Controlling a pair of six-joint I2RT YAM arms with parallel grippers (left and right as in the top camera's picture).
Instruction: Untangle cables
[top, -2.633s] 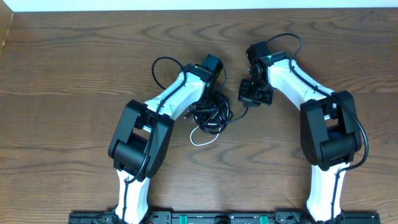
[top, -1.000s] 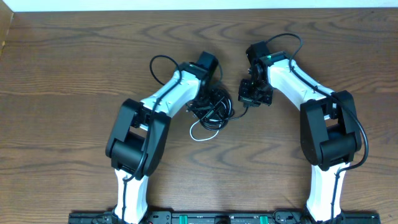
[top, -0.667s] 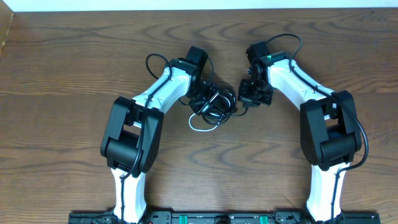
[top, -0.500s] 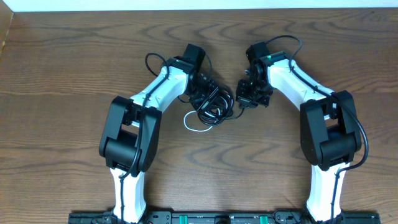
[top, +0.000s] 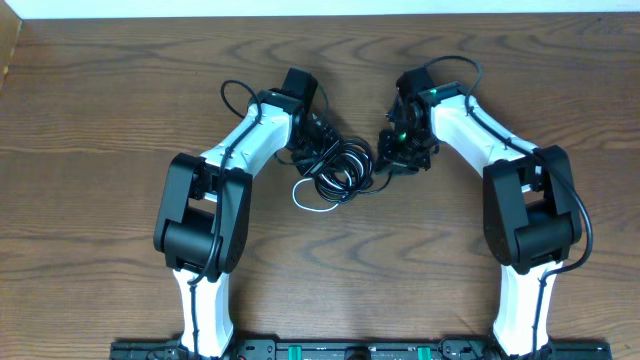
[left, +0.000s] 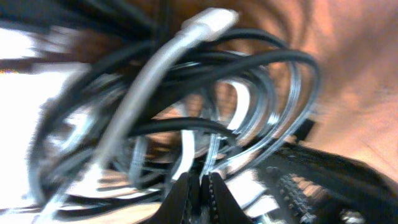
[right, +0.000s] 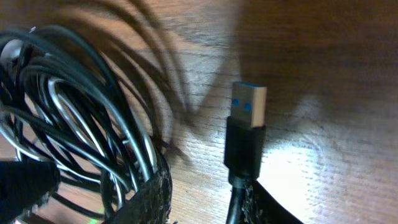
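**Left gripper** (left: 200, 184): the jaws are pressed almost together. The tips are set into the lower strands of the cables (top: 342, 166). A black strand sits right at the tips and appears pinched. The left wrist view is blurred, so finer detail cannot be read. Just above the tips, overlapping black loops fill the view. A white cord (left: 146, 93) runs diagonally across them to a pale plug end at the top.

**Right gripper** (right: 208, 190): the jaws stand apart, with bare desk (right: 298, 74) visible between them. A black cord rises from between the jaws, close against the right-hand one. It ends in a USB plug (right: 247, 115) with a blue insert, lying flat on the desk. Coiled black loops lie to the left of the plug and touch the left-hand jaw.

**Overhead view:** the two grippers meet the bundle from opposite sides, the left gripper on its left and the right gripper on its right. The bundle is a tight knot of black loops. It lies in the far half of the desk, roughly midway between the left and right edges. A loop of the white cord trails out of the knot toward the near edge and rests flat on the desk.
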